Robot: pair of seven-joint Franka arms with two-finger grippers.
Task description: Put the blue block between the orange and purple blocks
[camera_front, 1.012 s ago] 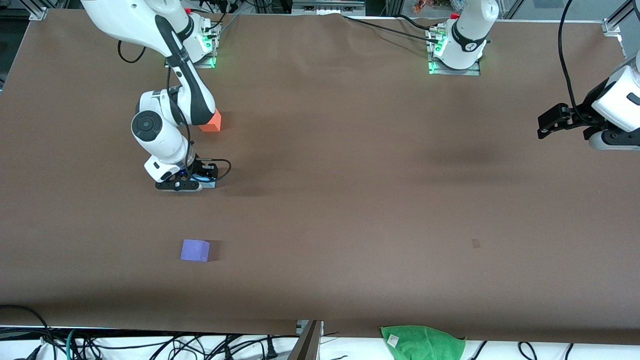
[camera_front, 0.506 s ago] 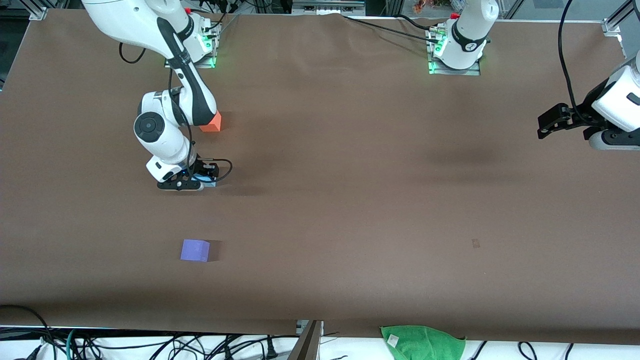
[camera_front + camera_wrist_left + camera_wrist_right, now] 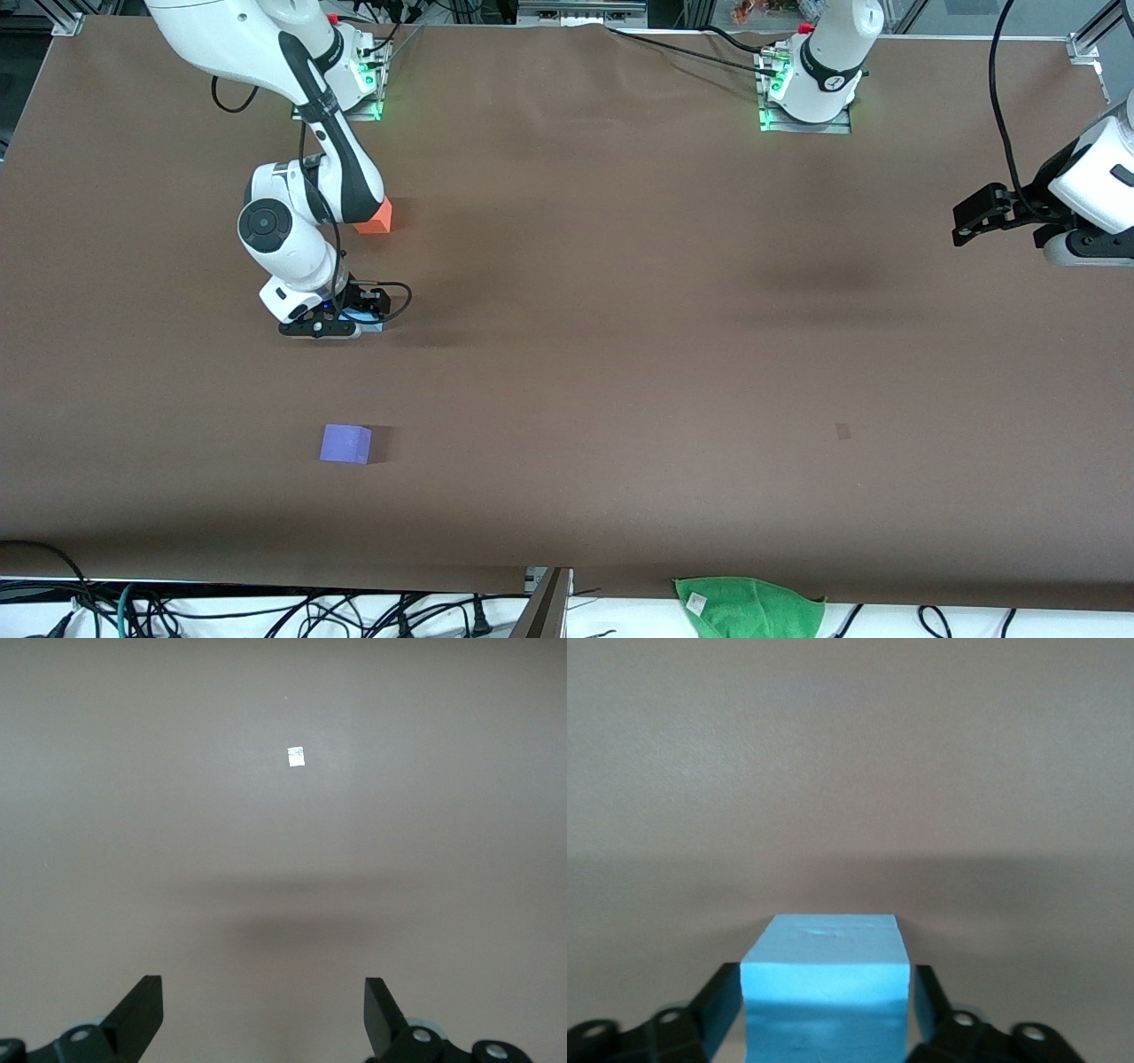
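**Blue block released low between orange and purple blocks**

Almost nothing has shifted since half a second ago: the right arm's wrist sits a trace higher in the front view than a full second back, and the blocks on the table lie as before.

Right gripper [image 3: 341, 326] is down at the table surface [image 3: 620, 354], its fingers [image 3: 719, 1010] opening away from two facing sides of the blue block [image 3: 826, 988], which sits between them.

Orange block [image 3: 376, 216] lies at about 12 o'clock from the gripper, farther from the front camera, partly covered by the right arm's forearm. Purple block [image 3: 345, 443] lies at about 6 o'clock, nearer the front camera. The blue block stands apart from both.

Left gripper [image 3: 264, 1014] waits over bare table at the left arm's end, fingers spread wide, holding nothing. A small white mark [image 3: 296, 756] shows on the table in its wrist view.
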